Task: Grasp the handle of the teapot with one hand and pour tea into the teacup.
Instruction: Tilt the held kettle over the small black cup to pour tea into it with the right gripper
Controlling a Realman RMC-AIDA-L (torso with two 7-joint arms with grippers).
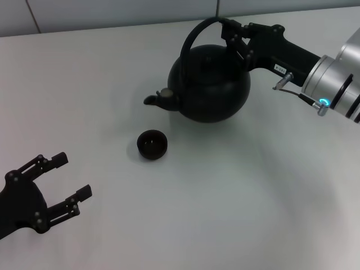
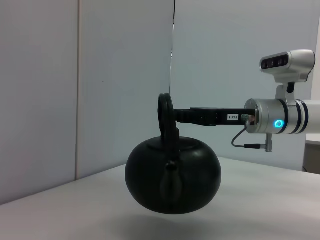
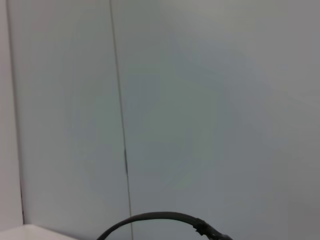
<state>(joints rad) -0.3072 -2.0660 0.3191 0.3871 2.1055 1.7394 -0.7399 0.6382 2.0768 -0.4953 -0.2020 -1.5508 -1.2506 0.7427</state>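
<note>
The black teapot is at the back middle of the white table, spout toward the left, with its tip over the table just behind the teacup. My right gripper is shut on the thick ribbed end of the handle. In the left wrist view the teapot seems to hang slightly above the table, with the right gripper clamped on the handle. The right wrist view shows only the handle's arc. My left gripper is open and empty at the front left.
The white table is bare apart from the teapot and cup. A pale wall with a vertical seam stands behind the table's far edge. The right arm's silver wrist reaches in from the right.
</note>
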